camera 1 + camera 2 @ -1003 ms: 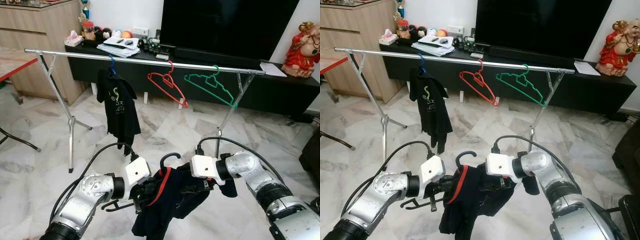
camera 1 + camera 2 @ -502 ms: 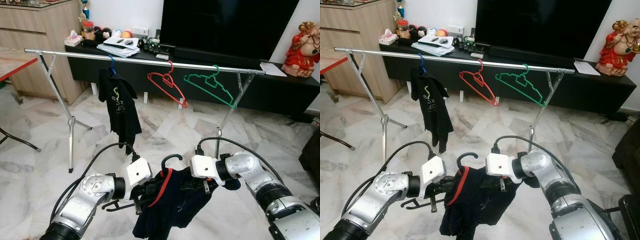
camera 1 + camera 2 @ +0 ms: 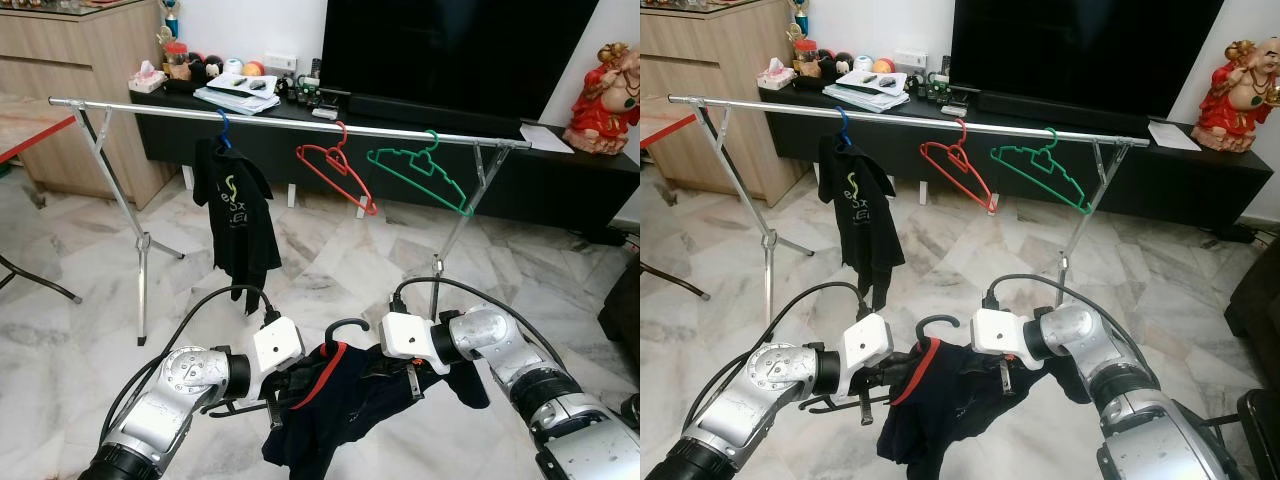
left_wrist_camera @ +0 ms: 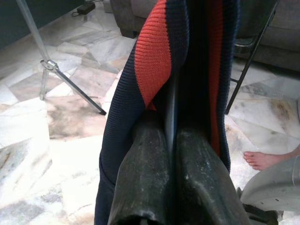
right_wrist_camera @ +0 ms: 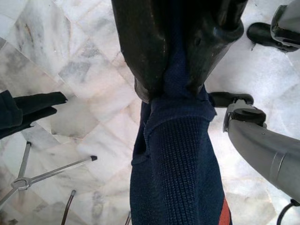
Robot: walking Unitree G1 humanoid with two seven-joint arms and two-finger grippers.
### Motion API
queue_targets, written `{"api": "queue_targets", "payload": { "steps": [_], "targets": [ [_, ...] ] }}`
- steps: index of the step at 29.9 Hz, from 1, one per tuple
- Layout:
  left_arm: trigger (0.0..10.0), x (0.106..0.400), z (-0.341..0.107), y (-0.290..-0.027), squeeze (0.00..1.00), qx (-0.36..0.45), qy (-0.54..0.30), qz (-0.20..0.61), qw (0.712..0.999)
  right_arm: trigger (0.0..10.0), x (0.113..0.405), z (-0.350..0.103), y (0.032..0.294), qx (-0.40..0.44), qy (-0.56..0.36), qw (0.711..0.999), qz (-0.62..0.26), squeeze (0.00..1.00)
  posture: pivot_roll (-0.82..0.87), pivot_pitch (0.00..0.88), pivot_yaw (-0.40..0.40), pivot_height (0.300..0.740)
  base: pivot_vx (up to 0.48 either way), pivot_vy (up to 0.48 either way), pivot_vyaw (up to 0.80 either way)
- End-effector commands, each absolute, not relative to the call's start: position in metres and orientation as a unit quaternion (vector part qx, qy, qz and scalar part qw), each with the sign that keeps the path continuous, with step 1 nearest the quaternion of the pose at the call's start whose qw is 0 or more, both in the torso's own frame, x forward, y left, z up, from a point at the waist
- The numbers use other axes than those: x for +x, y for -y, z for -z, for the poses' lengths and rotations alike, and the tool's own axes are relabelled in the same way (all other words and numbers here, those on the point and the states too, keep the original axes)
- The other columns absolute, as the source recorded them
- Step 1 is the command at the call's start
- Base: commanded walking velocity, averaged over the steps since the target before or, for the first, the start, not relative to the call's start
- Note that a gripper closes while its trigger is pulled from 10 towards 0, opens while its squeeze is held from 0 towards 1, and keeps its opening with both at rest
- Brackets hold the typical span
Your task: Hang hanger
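A navy shirt with a red collar (image 3: 345, 400) hangs on a black hanger whose hook (image 3: 338, 327) sticks up between my two arms, low in front of me. My left gripper (image 3: 283, 385) is shut on the hanger inside the shirt's red collar (image 4: 154, 61). My right gripper (image 3: 400, 372) is shut on the shirt's navy fabric (image 5: 180, 154) at the other shoulder. The steel clothes rail (image 3: 300, 123) runs across the room well ahead and above, and carries a black t-shirt (image 3: 235, 220) on a blue hanger, a bare red hanger (image 3: 337, 175) and a bare green hanger (image 3: 420, 178).
A black TV console (image 3: 560, 180) with a large TV (image 3: 450, 50) stands behind the rail, a red statue (image 3: 606, 95) at its right end. A wooden cabinet (image 3: 90, 80) is at the far left. Rack legs (image 3: 140, 250) stand on the marble floor. A person's bare foot (image 4: 262, 159) rests near a chair.
Both grippers have stayed nearly still, with the navy shirt and its hanger between them. The black t-shirt on the rail sways a little.
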State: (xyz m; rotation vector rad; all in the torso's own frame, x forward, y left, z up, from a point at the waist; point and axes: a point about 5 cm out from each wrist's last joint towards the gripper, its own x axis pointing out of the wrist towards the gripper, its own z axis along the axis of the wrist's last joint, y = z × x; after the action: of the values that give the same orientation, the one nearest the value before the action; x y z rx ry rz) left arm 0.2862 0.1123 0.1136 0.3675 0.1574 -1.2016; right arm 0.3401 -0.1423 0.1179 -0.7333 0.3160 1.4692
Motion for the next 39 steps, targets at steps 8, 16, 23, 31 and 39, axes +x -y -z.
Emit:
{"api": "queue_targets", "payload": {
  "steps": [8, 16, 23, 31, 39],
  "targets": [
    [10.0, 0.293, -0.129, -0.106, 0.00, 0.183, -0.039, 0.560, 0.807, 0.0, 0.338, -0.116, 0.142, -0.305, -0.143, 0.675, -0.656, 0.00, 0.13, 0.023, -0.108, 0.740, 0.000, 0.000, 0.00],
    [10.0, 0.298, -0.124, -0.114, 0.00, 0.201, -0.070, 0.541, 0.814, 0.0, 0.336, -0.113, 0.143, -0.298, -0.155, 0.670, -0.662, 0.00, 0.13, 0.031, -0.109, 0.740, 0.000, 0.000, 0.00],
    [10.0, 0.302, -0.129, -0.117, 0.05, 0.209, -0.059, 0.539, 0.814, 0.0, 0.336, -0.112, 0.144, -0.294, -0.159, 0.668, -0.665, 0.00, 0.13, 0.033, -0.110, 0.740, 0.000, 0.000, 0.00],
    [10.0, 0.301, -0.129, -0.120, 1.00, 0.215, -0.065, 0.546, 0.807, 0.0, 0.336, -0.106, 0.149, -0.313, -0.183, 0.672, -0.646, 0.00, 0.13, 0.040, -0.112, 0.740, 0.000, 0.000, 0.00],
    [10.0, 0.301, -0.130, -0.131, 1.00, 0.230, -0.077, 0.545, 0.802, 0.0, 0.334, -0.100, 0.155, -0.320, -0.201, 0.673, -0.636, 0.00, 0.13, 0.043, -0.112, 0.740, 0.000, 0.000, 0.00]
  ]
}}
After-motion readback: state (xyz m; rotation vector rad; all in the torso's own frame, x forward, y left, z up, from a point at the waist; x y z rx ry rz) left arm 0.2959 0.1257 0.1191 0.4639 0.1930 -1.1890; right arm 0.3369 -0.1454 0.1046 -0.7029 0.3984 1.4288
